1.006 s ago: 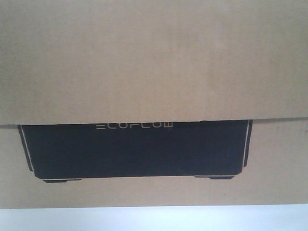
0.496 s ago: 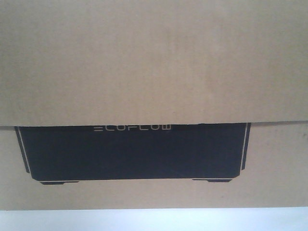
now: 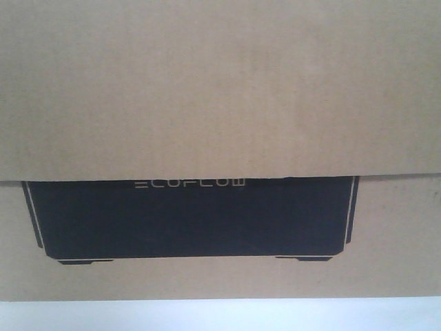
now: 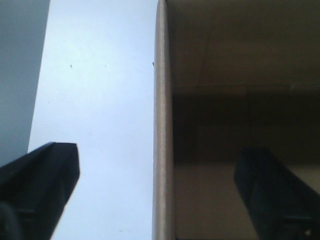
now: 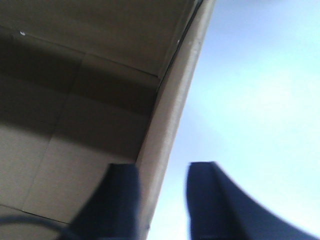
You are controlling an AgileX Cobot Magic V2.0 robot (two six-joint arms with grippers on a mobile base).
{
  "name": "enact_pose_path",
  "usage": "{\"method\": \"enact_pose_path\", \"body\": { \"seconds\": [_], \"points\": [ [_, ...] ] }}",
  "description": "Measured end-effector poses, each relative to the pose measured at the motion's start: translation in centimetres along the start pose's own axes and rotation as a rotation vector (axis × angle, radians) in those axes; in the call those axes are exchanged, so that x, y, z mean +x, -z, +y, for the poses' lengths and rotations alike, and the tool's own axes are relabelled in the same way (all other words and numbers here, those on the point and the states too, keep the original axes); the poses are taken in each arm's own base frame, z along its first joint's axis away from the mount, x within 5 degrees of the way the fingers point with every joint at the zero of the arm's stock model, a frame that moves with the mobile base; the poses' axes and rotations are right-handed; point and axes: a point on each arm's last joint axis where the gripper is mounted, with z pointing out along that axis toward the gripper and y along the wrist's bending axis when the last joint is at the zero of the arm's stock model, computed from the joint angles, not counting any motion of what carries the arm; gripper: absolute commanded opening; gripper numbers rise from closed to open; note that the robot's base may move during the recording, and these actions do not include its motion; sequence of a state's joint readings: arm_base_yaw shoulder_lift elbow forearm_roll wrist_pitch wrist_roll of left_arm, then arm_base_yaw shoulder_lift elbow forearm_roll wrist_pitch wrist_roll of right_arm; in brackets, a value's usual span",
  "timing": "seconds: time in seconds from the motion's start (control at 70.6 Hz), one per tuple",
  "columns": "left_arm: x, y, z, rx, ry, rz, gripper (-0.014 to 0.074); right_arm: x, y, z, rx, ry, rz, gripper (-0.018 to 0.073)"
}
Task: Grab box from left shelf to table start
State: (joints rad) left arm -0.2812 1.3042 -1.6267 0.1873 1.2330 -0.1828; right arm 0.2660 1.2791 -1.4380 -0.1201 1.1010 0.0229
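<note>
The brown cardboard box (image 3: 220, 89) with its black ECOFLOW panel fills the front view, its bottom edge meeting the white table (image 3: 220, 316). My left gripper (image 4: 157, 157) is open wide and straddles the box's side wall (image 4: 163, 100): one finger hangs over the table (image 4: 100, 100), the other is inside the box. My right gripper (image 5: 162, 170) is open and straddles the opposite wall (image 5: 172, 100), with one finger inside the box against the wall and the other outside over the table (image 5: 250, 100). The left shelf is out of view.
The box blocks nearly all of the front view. A grey strip (image 4: 20, 60) runs beyond the table's edge in the left wrist view.
The box has sunk a little and shifted slightly left in the front view over the last second. It has held still for the last half second.
</note>
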Motion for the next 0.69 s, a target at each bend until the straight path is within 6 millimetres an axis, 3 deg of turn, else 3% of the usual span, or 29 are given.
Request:
{"method": "enact_pose_path", "body": {
  "seconds": [0.057,0.241,0.34,0.439,0.694],
  "points": [
    [0.3,1.3,0.3,0.004,0.006,-0.031,0.0287,0.3,1.4,-0.1,0.001,-0.004,-0.034,0.0038],
    [1.8,5.9,1.3,0.017,0.025,-0.139,-0.0118,2.3,7.1,-0.7,0.003,-0.061,-0.165,0.0057],
    [3.5,7.5,1.8,0.026,0.029,-0.197,-0.0089,5.2,9.4,-0.8,-0.001,-0.086,-0.249,0.0057],
    [5.9,8.0,2.1,0.038,0.025,-0.254,-0.0102,8.8,10.3,-0.8,-0.006,-0.095,-0.339,0.0057],
    [14.0,7.3,2.6,0.08,0.012,-0.421,-0.0102,17.5,8.9,-0.3,-0.013,-0.092,-0.444,0.0057]
  ]
}}
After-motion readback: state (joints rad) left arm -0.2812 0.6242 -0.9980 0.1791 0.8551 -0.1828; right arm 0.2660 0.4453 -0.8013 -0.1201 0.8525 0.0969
